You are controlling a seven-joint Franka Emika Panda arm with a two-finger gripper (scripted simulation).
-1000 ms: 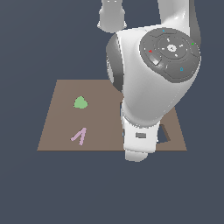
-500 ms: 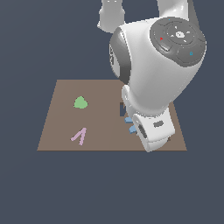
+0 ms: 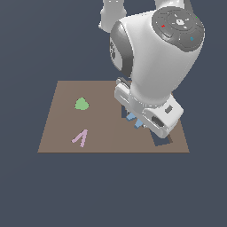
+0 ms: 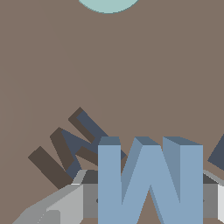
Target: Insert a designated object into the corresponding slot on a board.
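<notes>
blue m [image 4: 150, 183] aloft, slot [image 4: 72, 151] close by
fingers [image 4: 65, 203] clamp its flat sides (rigid, light, probably slick), askew to the cutout.

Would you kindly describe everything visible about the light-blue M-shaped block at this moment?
The light-blue M-shaped block is a flat, matte, uniformly coloured letter with thick straight strokes and squared ends. In the wrist view it sits between the grey fingers of the gripper, which press on its two sides, so it is held above the brown board. The dark M-shaped slot lies just beside it, turned at a different angle. In the exterior view only small blue parts show under the arm.
</notes>
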